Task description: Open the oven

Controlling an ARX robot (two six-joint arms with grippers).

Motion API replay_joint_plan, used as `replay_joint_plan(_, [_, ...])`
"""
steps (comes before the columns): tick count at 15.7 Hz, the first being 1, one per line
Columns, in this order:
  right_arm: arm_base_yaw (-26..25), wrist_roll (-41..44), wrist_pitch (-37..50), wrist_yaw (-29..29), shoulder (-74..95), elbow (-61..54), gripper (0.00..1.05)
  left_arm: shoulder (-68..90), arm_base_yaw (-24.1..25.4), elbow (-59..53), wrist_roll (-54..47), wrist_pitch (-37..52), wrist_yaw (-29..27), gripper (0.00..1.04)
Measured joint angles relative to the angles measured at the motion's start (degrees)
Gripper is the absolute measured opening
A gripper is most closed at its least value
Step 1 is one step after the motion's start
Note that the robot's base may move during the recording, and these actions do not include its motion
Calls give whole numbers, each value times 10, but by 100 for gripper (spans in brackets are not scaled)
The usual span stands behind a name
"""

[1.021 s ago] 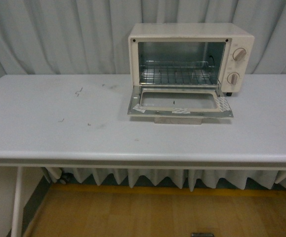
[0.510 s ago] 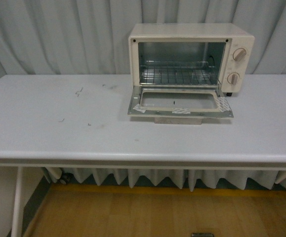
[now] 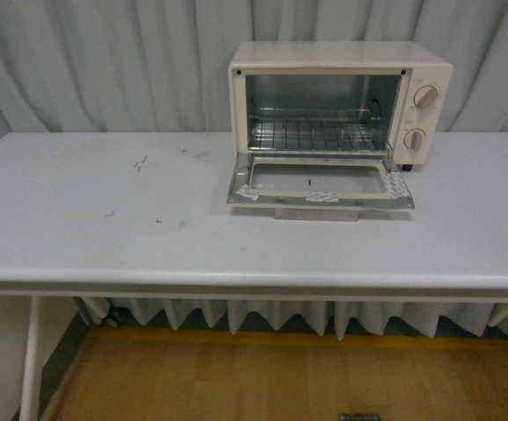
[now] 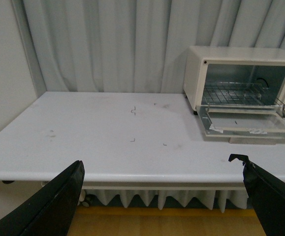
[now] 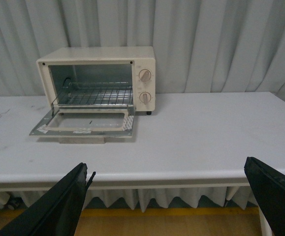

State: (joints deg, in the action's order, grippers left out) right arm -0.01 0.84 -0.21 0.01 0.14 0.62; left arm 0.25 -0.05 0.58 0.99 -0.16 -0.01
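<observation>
Oven [image 3: 339, 66] glossy cream; rack [image 3: 315, 136] shiny metal wire.

Standing on the long flat white table [image 3: 148, 228], toward its rear right part: the small cream-white boxy toaster oven [image 3: 339, 101]. Lying flat before the oven, its glass-windowed door [image 3: 320, 185]; inside, a wire rack [image 3: 315, 136]; behind, pleated curtains [image 3: 104, 61].

Oven [image 3: 339, 96] on the table [image 3: 148, 228], door [image 3: 319, 184] dropped fully open

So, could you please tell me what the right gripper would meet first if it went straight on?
Probably the bare table, right of the oven. The right gripper sits back from the table edge, jaws wide apart; depth is unclear.
</observation>
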Motion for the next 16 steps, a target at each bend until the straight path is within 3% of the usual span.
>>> replay_joint_plan(16, [0, 0, 0, 0, 0, 0, 98, 0, 0, 0, 0, 0, 0, 98])
